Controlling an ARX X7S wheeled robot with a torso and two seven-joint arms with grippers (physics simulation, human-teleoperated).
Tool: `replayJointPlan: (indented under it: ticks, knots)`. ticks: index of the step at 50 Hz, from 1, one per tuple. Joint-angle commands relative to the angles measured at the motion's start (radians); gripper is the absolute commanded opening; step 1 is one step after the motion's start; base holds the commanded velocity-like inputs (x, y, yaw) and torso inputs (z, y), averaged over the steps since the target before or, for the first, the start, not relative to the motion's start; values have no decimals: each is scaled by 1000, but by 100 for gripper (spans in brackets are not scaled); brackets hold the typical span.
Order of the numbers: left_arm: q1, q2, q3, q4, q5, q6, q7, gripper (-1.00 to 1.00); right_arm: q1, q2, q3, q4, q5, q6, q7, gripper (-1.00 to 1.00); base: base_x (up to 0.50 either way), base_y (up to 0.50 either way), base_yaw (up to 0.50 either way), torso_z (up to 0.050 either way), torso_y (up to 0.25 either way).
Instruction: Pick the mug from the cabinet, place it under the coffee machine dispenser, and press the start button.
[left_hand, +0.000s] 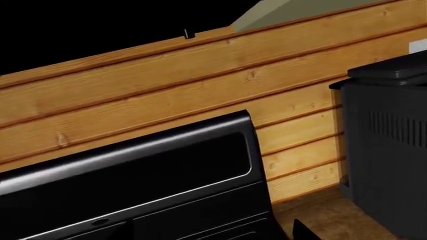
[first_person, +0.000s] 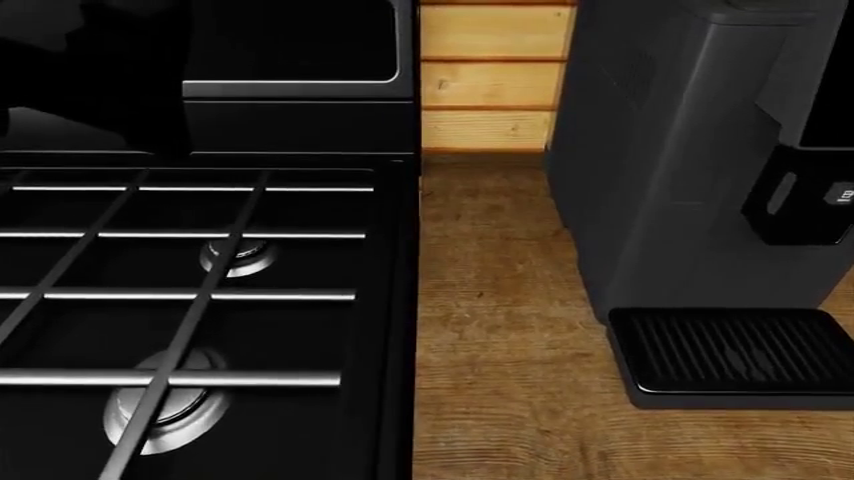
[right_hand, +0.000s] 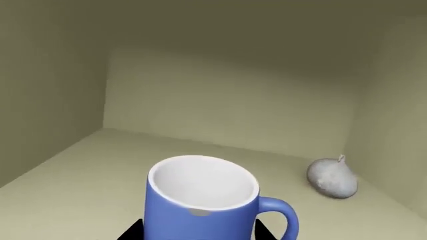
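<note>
In the right wrist view the light-blue mug (right_hand: 200, 212) stands upright inside a beige cabinet, its handle to one side. My right gripper (right_hand: 199, 231) has a dark fingertip (right_hand: 133, 232) pressed against each side of the mug and is shut on it. The coffee machine (first_person: 667, 150) stands on the wooden counter with its drip tray (first_person: 734, 350) bare. The start button (first_person: 842, 191) shows at the frame edge on the black dispenser head. My left gripper (left_hand: 213, 236) hovers by the stove's back panel, open and empty; only one fingertip (left_hand: 305, 233) shows clearly.
A black gas stove (first_person: 200, 300) with grates and burners fills the counter's left side. Its raised back panel (left_hand: 133, 175) stands against the wood-plank wall (left_hand: 200, 75). The coffee machine also shows in the left wrist view (left_hand: 387, 150). A grey garlic-like bulb (right_hand: 332, 177) lies in the cabinet's corner.
</note>
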Motion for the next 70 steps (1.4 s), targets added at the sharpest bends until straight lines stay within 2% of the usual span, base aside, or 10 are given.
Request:
replayJointPlan:
  ticks: [1,9,19,41,47,50,54,57,65,70]
  knots:
    - [33,0,-10,5,31,9,28,100,2,-13,-19,-106,-167,18,-182,-100,0,0,0,0,0]
    - [60,2,-18,7,61,15,54,100,2,-14,-41,-250,-251,81,-328,-100,0,0,0,0,0]
    - [66,-5,-20,13,63,19,58,100,2,-14,-73,-386,-345,153,-487,-100,-473,-4,0,0,0]
    - [19,6,16,8,23,24,14,100,2,-14,-61,-380,-435,159,-594,-100,-500,-4,0,0,0]
    - [19,8,20,9,20,29,10,100,2,-12,-77,-399,-462,182,-640,-100,-40,0,0,0,0]
    - [20,8,21,9,20,32,10,100,-7,4,-114,-456,-497,237,-706,-100,0,0,0,0,0]
    - [27,12,20,10,27,35,16,100,-69,69,-268,-661,-594,415,-923,-100,0,0,0,0,0]
    - [31,13,20,11,31,38,19,100,-125,67,-263,-718,-930,425,-1241,-100,0,0,0,0,0]
    - [31,12,21,13,32,43,19,100,-197,118,-238,-801,-927,426,-1244,-100,0,0,0,0,0]
    - [27,11,24,14,26,45,13,100,-305,126,-205,-875,-943,426,-1244,-100,0,0,0,0,0]
